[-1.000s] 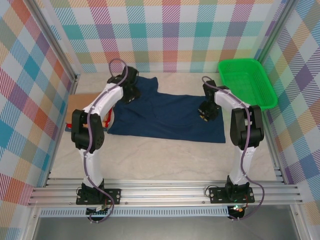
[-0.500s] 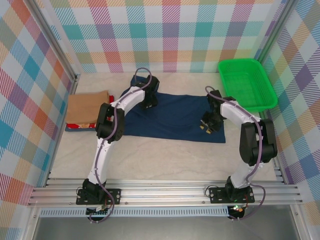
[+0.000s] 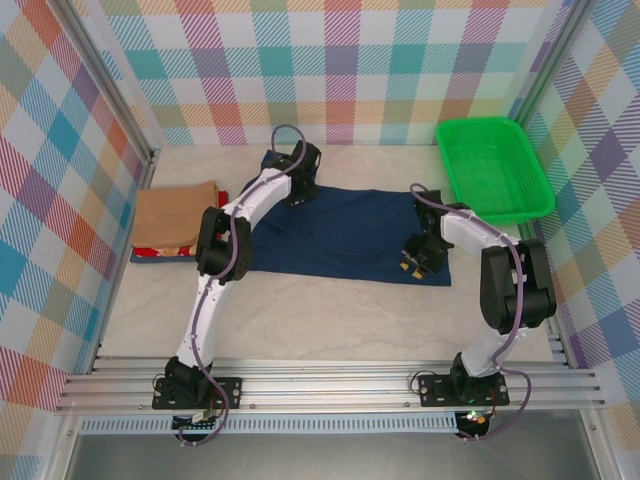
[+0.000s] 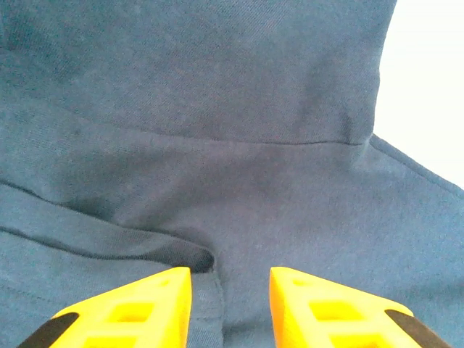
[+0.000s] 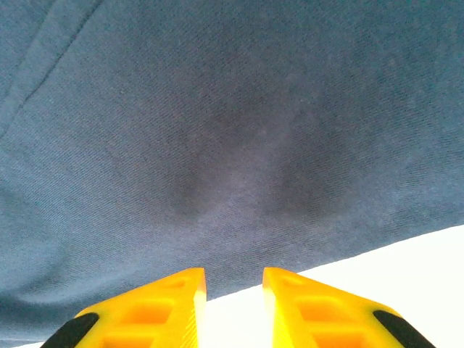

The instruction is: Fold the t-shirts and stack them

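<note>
A dark navy t-shirt point(image 3: 340, 232) lies spread flat in the middle of the table. My left gripper point(image 3: 299, 186) is low over its far left corner. In the left wrist view the left gripper point(image 4: 230, 272) is open, with navy cloth point(image 4: 239, 167) and a folded edge point(image 4: 174, 252) under its yellow fingers point(image 4: 148, 304). My right gripper point(image 3: 414, 262) is at the shirt's near right hem. In the right wrist view the right gripper point(image 5: 233, 272) is open, with bare table between its fingertips and the hem point(image 5: 290, 254) just ahead. Folded t-shirts point(image 3: 176, 213) are stacked at the left, tan on top of red and blue.
A green plastic basket point(image 3: 520, 200) stands at the back right against the checked wall. The folded stack sits close to the left wall. The pale tabletop point(image 3: 330, 320) between the navy shirt and the arm bases is bare.
The left arm shifted a little right, staying near the shirt's far left corner. The right gripper slid nearer, to the near right hem, and its jaws parted a little.
</note>
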Controlling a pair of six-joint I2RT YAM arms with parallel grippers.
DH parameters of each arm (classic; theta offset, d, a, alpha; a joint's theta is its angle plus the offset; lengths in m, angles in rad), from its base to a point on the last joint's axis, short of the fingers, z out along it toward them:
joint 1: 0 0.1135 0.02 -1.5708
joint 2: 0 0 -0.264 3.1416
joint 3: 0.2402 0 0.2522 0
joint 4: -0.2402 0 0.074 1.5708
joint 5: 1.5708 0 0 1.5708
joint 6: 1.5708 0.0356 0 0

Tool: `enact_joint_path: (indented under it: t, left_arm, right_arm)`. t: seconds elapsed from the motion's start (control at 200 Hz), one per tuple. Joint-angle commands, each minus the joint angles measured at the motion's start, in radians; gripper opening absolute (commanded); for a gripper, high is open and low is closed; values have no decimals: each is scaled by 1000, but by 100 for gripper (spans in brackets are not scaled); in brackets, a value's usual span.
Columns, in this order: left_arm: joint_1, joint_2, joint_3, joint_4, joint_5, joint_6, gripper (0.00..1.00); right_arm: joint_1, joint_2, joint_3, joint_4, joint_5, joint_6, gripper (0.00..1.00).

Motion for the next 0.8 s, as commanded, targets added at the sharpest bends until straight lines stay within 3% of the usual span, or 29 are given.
enact_joint_path:
  t: [0.0,0.075,0.585,0.795]
  left_arm:
    - [3,40,24,-30,-29,17,27]
    - [4,46,36,-51,-29,25,21]
    - [4,65,38,-70,-37,27,24]
    - [4,52,48,-62,-32,29,0]
  right_arm:
    - [8,-29,-10,-3,-9,-15,27]
    - [9,-29,-9,-11,-4,-17,27]
    - [8,-17,3,-7,-4,-15,27]
    - [8,-17,-3,-3,-4,-15,27]
